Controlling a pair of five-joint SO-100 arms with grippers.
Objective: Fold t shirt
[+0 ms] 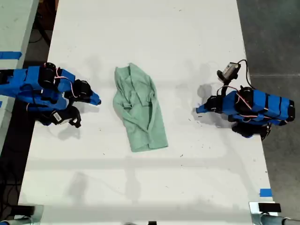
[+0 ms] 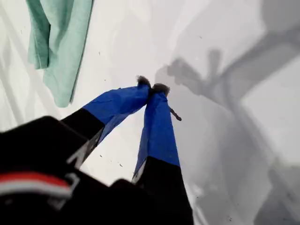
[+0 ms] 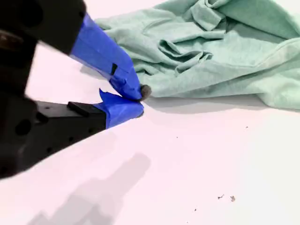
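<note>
Both grippers pressed together, empty: my first gripper (image 2: 152, 87), my second gripper (image 3: 139, 101). T shirt (image 1: 139, 110) lies bunched mid-table (image 1: 197, 37); fold looks unfinished.

My second gripper (image 3: 139, 99), blue jaws nearly closed with nothing between them, tips just beside the edge of the t shirt (image 3: 211, 61). Shirt crumpled, creased, on white table (image 3: 187, 164).

T shirt (image 1: 138, 112) mid-table (image 1: 187, 47) (exterior view), between two arms; my second gripper (image 3: 138, 101) just beside shirt edge.
</note>
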